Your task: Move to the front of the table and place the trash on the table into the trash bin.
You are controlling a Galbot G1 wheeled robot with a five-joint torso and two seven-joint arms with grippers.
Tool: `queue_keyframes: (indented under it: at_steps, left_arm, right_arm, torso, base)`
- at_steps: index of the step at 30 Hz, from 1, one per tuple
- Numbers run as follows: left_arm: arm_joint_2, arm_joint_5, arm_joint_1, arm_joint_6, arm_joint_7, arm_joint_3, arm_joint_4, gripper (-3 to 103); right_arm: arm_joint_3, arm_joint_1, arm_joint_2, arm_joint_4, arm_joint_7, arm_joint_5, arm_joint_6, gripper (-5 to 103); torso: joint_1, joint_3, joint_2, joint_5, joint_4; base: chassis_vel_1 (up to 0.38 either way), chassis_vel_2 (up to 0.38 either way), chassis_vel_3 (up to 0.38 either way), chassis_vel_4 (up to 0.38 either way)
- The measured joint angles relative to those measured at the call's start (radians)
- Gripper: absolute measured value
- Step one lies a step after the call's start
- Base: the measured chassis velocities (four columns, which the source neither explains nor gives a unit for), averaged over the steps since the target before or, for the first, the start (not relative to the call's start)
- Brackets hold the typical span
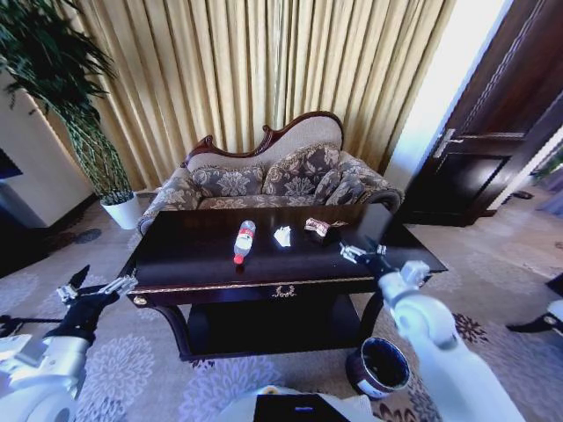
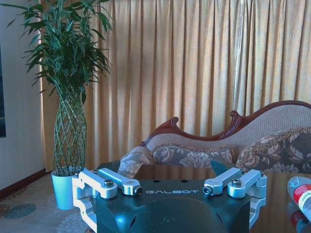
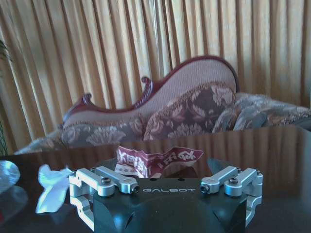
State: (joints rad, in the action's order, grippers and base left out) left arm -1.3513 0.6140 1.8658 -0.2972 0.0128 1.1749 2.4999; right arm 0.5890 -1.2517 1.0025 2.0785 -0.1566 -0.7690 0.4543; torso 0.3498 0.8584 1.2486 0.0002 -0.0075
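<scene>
We see counter (image 1: 211, 264), dark glossy top, gold emblem on front rail, sofa (image 1: 264, 180) behind it. On counter: clear bottle (image 1: 244, 241) with red label lying flat, crumpled white paper (image 1: 282, 235) beside it, reddish-white wrapper (image 1: 316, 226) next to paper; wrapper print not readable. Trash bin (image 1: 380, 367) on floor by counter's front right corner. Right end effector (image 1: 363, 253) over counter's right part, spread wide, empty, near wrapper. Left end effector (image 1: 95, 287) off counter's left end, spread wide, empty. "GALBOT" printed on both end effector bodies.

Glossy wooden table (image 1: 193, 255), crumpled paper (image 1: 282, 236)
</scene>
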Motion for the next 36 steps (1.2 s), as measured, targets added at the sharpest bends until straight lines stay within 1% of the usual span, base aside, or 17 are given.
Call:
queue_keyframes:
  at_steps: [2, 4, 5, 6, 9, 10, 12, 13, 20, 27, 33, 35, 36]
  left_arm:
    - [-0.001, 0.002, -0.002, 0.000, -0.001, 0.000, 0.000, 100]
    - [-0.002, 0.003, -0.005, -0.001, -0.002, 0.001, 0.000, 100]
    - [-0.003, 0.003, -0.006, -0.002, -0.002, 0.001, 0.000, 100]
    - [-0.003, 0.003, -0.006, -0.002, -0.002, 0.001, 0.000, 100]
    - [-0.009, 0.003, -0.004, -0.002, -0.002, 0.004, 0.000, 100]
    - [-0.012, 0.002, -0.002, -0.002, -0.003, 0.005, 0.000, 100]
    - [-0.014, 0.002, 0.000, -0.002, -0.003, 0.006, 0.000, 100]
    - [-0.018, 0.002, 0.001, -0.002, -0.003, 0.008, 0.000, 100]
    - [-0.019, 0.002, -0.005, -0.002, -0.006, 0.011, 0.000, 100]
    - [-0.024, 0.000, -0.008, -0.003, -0.006, 0.006, 0.000, 100]
    - [-0.019, -0.001, -0.008, -0.003, -0.007, 0.013, 0.000, 100]
    - [-0.019, -0.001, -0.007, -0.003, -0.011, 0.018, 0.000, 100]
    - [-0.019, -0.001, -0.006, -0.002, -0.011, 0.019, 0.000, 100]
  right_arm:
    - [-0.044, 0.051, -0.011, -0.040, -0.015, -0.006, 0.015, 100]
    - [-0.114, 0.136, -0.011, -0.099, -0.035, -0.007, 0.028, 100]
    - [-0.136, 0.168, -0.009, -0.121, -0.040, -0.006, 0.030, 100]
    - [-0.136, 0.168, -0.009, -0.121, -0.040, -0.006, 0.030, 100]
    - [-0.197, 0.251, 0.005, -0.191, -0.055, 0.000, 0.030, 100]
    - [-0.215, 0.285, 0.013, -0.224, -0.059, 0.003, 0.030, 100]
    - [-0.226, 0.299, 0.018, -0.241, -0.061, 0.005, 0.030, 100]
    - [-0.243, 0.324, 0.029, -0.275, -0.063, 0.013, 0.029, 100]
    - [-0.271, 0.363, 0.039, -0.358, -0.062, 0.060, 0.011, 100]
    - [-0.273, 0.382, 0.036, -0.400, -0.058, 0.069, -0.008, 100]
    - [-0.283, 0.397, 0.048, -0.430, -0.055, 0.080, -0.015, 100]
    - [-0.290, 0.400, 0.053, -0.441, -0.045, 0.097, -0.025, 100]
    - [-0.291, 0.401, 0.054, -0.446, -0.035, 0.106, -0.033, 102]
  torso:
    - [0.000, 0.000, 0.000, -0.0002, 0.0000]
    - [0.000, 0.000, 0.000, -0.0002, -0.0002]
    - [0.000, 0.000, 0.000, -0.0002, 0.0002]
    - [0.000, 0.000, 0.000, -0.0002, 0.0002]
    - [0.000, 0.000, 0.000, 0.0002, 0.0000]
    - [0.000, 0.000, 0.000, -0.0006, 0.0003]
    - [0.000, 0.000, 0.000, -0.0008, 0.0002]
    - [0.000, 0.000, 0.000, 0.0000, 0.0002]
    - [0.000, 0.000, 0.000, -0.0002, -0.0002]
    - [0.000, 0.000, 0.000, -0.0003, -0.0001]
    - [0.000, 0.000, 0.000, -0.0002, 0.0000]
    - [0.000, 0.000, 0.000, -0.0003, 0.0000]
    - [0.000, 0.000, 0.000, -0.0003, 0.0001]
  base:
    - [0.000, 0.000, 0.000, 0.000]
    - [0.000, 0.000, 0.000, 0.000]
    - [0.000, 0.000, 0.000, 0.000]
    - [0.000, 0.000, 0.000, 0.000]
    - [0.000, 0.000, 0.000, 0.000]
    - [0.000, 0.000, 0.000, 0.000]
    - [0.000, 0.000, 0.000, 0.000]
    - [0.000, 0.000, 0.000, 0.000]
    - [0.000, 0.000, 0.000, 0.000]
    - [0.000, 0.000, 0.000, 0.000]
    - [0.000, 0.000, 0.000, 0.000]
    - [0.000, 0.000, 0.000, 0.000]
    - [0.000, 0.000, 0.000, 0.000]
